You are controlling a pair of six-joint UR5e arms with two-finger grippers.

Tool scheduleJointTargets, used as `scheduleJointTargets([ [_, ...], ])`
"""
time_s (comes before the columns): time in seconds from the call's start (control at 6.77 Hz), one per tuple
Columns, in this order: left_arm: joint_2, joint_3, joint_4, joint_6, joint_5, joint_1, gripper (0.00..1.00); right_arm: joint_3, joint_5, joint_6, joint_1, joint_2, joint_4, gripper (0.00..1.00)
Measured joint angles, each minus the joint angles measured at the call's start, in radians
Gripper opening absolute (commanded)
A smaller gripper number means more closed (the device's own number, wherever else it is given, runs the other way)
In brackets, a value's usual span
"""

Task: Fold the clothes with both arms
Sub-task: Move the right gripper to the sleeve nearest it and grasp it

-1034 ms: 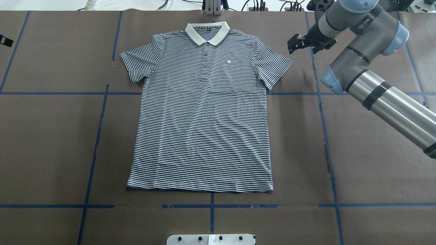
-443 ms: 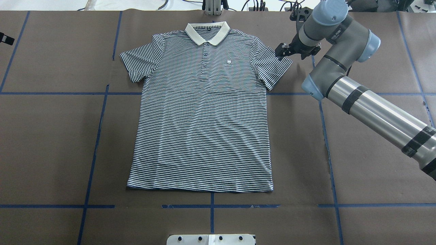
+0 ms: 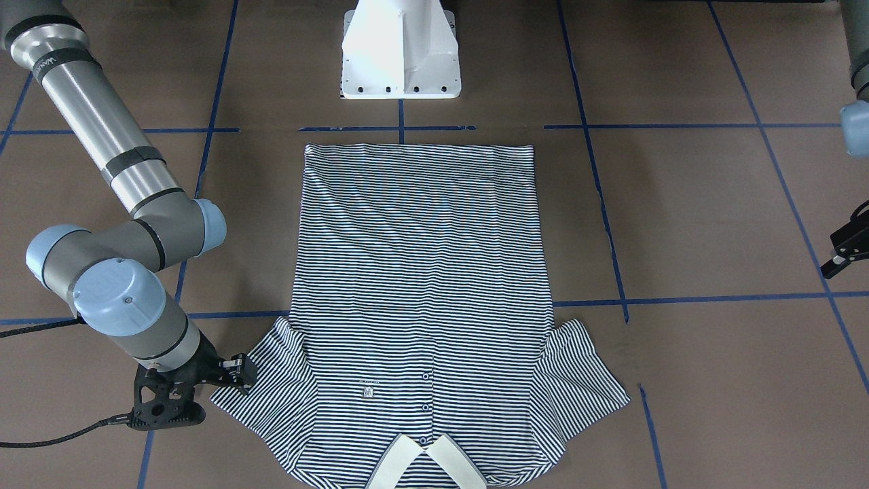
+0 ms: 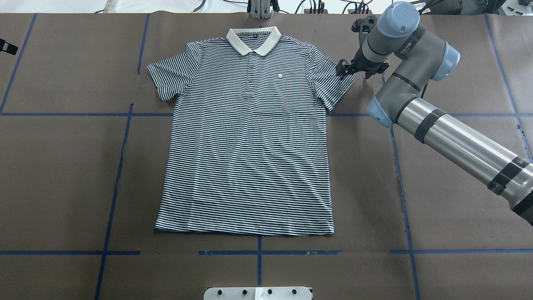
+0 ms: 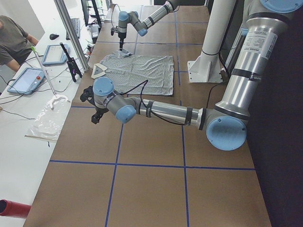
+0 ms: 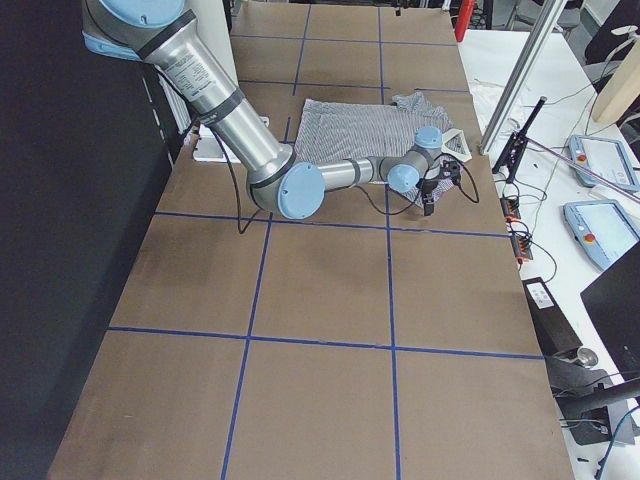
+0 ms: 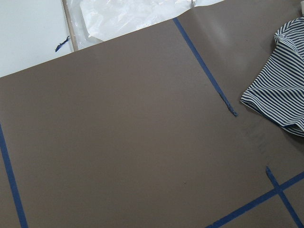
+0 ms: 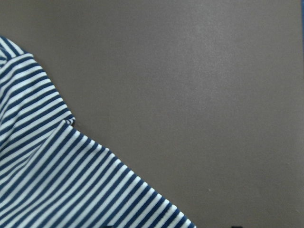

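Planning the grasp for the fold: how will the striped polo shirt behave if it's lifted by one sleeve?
Probably floppy: the polo shirt lies flat and thin, so it should drape and trail from the sleeve near the right gripper. Likely light: only thin cloth and small buttons. It may drag rather than slide cleanly on the matte brown cover.

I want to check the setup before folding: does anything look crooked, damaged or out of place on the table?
Nothing serious. The polo shirt lies flat and square, collar neat, sleeves spread. One small oddity: the blue tape line by its sleeve is ragged and has a gap.
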Motion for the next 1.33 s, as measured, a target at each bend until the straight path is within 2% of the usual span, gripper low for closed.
scheduleJointTargets([
  [0.3,0.000,0.000,0.000,0.000,-0.001,0.000,1.00,-0.006,0.000,-0.001,-0.001,0.000,0.000,0.27],
  [0.44,0.000,0.000,0.000,0.000,-0.002,0.000,1.00,-0.006,0.000,-0.004,-0.001,0.001,0.000,0.09],
  [0.59,0.000,0.001,0.000,0.000,-0.002,0.000,1.00,-0.006,0.000,-0.008,0.000,0.003,0.000,0.00],
  [1.33,-0.006,0.002,0.000,-0.001,-0.002,0.000,1.00,-0.006,0.003,-0.020,-0.001,0.035,-0.003,0.00],
])
